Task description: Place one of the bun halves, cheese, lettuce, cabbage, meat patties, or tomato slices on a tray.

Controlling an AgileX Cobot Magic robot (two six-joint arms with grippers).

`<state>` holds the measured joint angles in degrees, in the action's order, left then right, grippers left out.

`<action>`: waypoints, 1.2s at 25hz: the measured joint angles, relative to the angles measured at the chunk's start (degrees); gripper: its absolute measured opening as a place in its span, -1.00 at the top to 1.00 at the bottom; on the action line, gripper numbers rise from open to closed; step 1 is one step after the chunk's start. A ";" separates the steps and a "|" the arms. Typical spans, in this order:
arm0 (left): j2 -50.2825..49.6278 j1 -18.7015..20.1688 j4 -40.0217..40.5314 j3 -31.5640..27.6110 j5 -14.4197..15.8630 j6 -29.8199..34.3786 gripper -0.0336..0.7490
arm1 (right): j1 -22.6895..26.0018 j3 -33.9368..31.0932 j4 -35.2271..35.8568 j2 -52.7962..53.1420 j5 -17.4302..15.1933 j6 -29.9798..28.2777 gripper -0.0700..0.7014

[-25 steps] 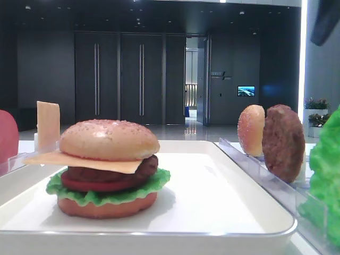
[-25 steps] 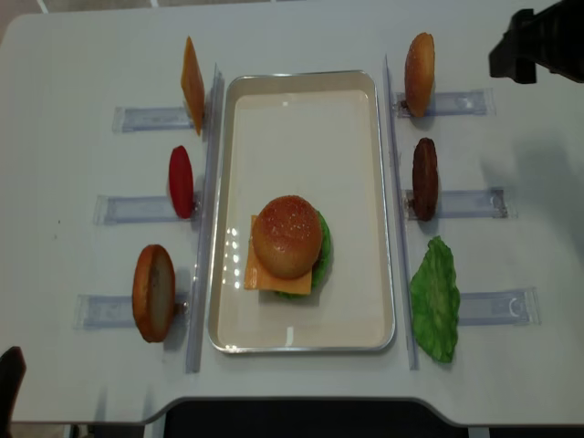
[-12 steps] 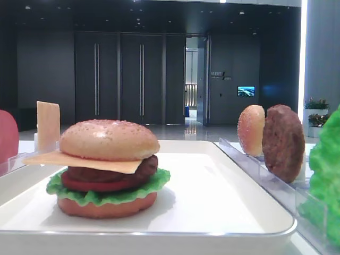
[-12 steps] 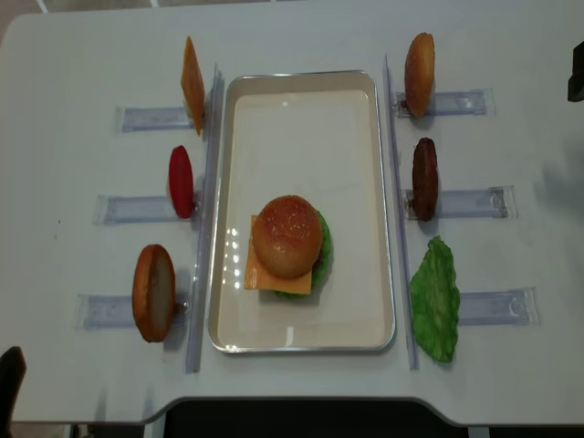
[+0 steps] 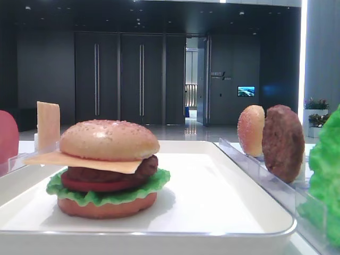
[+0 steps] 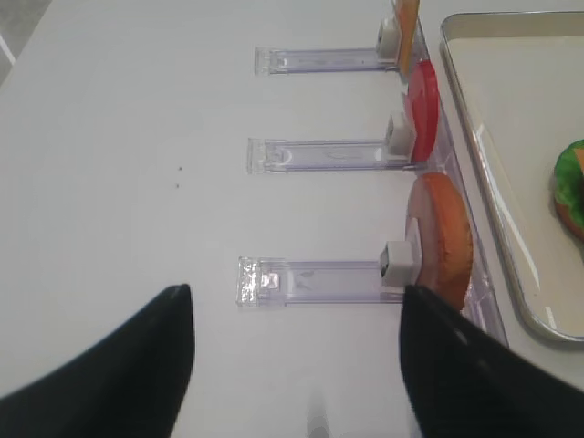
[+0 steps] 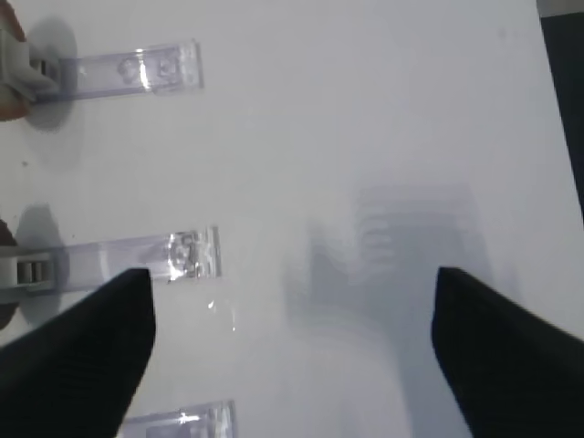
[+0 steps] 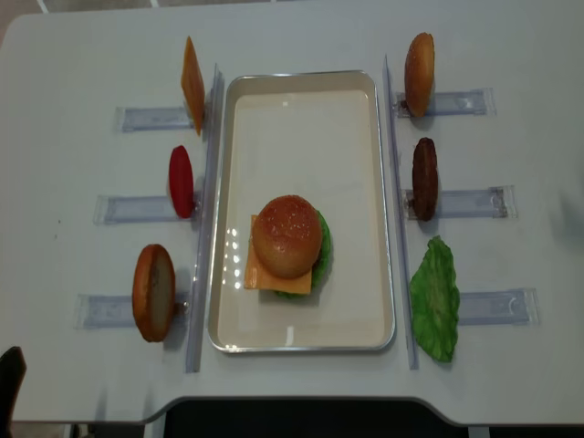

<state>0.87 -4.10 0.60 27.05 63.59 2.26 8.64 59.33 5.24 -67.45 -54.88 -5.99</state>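
On the white tray point(image 8: 301, 100) stands a stacked burger. Its sesame top bun half point(image 8: 287, 235) lies over cheese point(image 5: 85, 160), a meat patty point(image 5: 114, 172), tomato point(image 5: 93, 185), lettuce point(image 5: 106, 195) and a bottom bun point(image 5: 106, 207). My right gripper point(image 7: 292, 310) hangs open over bare table right of the racks, with nothing between its fingers. My left gripper point(image 6: 294, 328) is open too, empty, well above the table beside the rack that holds an orange-brown bun half point(image 6: 443, 237). Only a tip of the left gripper shows in the overhead view.
Clear racks flank the tray. On the left stand a cheese slice point(image 8: 192, 85), a tomato slice point(image 8: 181, 181) and a bun half point(image 8: 153, 292). On the right are a bun half point(image 8: 420, 74), a patty point(image 8: 424, 178) and a lettuce leaf point(image 8: 435, 299).
The right arm has drawn back from the table's far right corner and left both exterior views. The burger and the racks have not moved.
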 joint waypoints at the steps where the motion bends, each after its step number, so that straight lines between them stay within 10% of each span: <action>1: 0.00 0.00 0.00 0.00 0.00 0.00 -0.45 | 0.00 -1.61 -0.03 2.19 -0.14 0.16 -0.70; 30: 0.00 0.00 -0.06 0.00 0.00 0.00 -0.45 | 0.00 -28.07 -2.55 61.97 -14.79 2.93 -0.70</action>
<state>0.87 -4.10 0.54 27.05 63.59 2.26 8.64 31.27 2.69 -5.48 -69.67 -3.06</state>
